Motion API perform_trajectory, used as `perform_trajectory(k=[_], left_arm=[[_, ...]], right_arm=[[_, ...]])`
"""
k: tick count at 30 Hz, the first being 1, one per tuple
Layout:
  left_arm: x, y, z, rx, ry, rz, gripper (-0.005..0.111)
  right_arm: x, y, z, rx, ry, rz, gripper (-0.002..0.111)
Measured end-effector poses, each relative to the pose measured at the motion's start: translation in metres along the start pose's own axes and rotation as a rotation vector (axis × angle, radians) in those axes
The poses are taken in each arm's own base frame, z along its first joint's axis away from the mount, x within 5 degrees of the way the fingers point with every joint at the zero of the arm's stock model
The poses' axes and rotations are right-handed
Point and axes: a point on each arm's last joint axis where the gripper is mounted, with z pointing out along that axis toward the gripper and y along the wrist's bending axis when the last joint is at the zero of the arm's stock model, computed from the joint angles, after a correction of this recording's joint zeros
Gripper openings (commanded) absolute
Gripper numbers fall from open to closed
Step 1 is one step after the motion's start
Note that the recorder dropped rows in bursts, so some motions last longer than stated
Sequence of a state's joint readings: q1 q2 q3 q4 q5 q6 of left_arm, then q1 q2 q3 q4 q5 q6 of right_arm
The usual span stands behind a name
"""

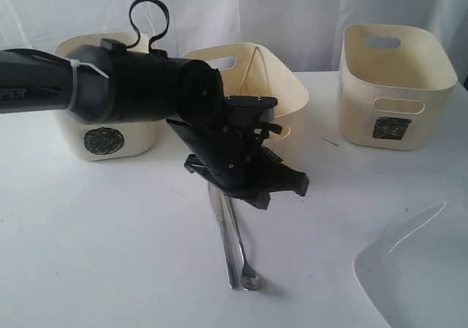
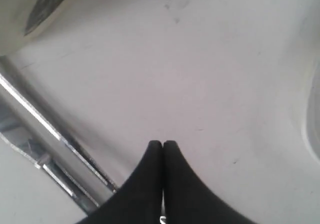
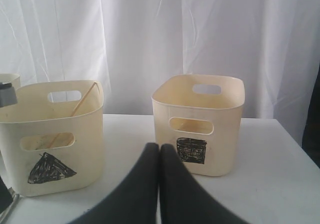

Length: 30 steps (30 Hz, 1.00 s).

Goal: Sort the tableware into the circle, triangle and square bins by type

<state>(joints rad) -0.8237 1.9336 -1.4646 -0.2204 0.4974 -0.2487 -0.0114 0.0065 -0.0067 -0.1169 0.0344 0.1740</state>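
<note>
Two pieces of steel cutlery [image 1: 232,240] lie side by side on the white table in front of the triangle bin [image 1: 287,94]. My left gripper [image 1: 256,196] hangs low over their far ends. In the left wrist view my left gripper [image 2: 162,144] is shut with something thin between its fingers, and the cutlery [image 2: 45,129] lies beside it on the table. My right gripper [image 3: 159,146] is shut and empty, facing the triangle bin [image 3: 50,134] and the square bin [image 3: 200,114]. A wooden chopstick [image 3: 82,102] leans inside the triangle bin. The large white plate [image 1: 417,269] sits at the front right.
The circle bin [image 1: 102,138] stands at the back left, partly behind the left arm. The square bin [image 1: 391,87] stands at the back right. A white curtain hangs behind the table. The plate's rim [image 2: 312,109] shows at the edge of the left wrist view.
</note>
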Motion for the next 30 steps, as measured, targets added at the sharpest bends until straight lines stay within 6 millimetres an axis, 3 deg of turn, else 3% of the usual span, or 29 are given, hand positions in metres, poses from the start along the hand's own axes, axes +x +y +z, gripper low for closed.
perform_trajectory(k=[9,16,30], left_arm=[[0.006,0.001,0.038,-0.005,0.022,0.068,0.0],[0.014,0.006,0.053,-0.018,0.093,0.067,0.0],[0.028,0.015,0.049,-0.11,0.27,0.177,0.0]], right_arm=[[0.0,0.0,0.0,0.0,0.0,0.0,0.0],[0.0,0.0,0.0,0.0,0.0,0.0,0.0],[0.0,0.0,0.0,0.0,0.0,0.0,0.0]])
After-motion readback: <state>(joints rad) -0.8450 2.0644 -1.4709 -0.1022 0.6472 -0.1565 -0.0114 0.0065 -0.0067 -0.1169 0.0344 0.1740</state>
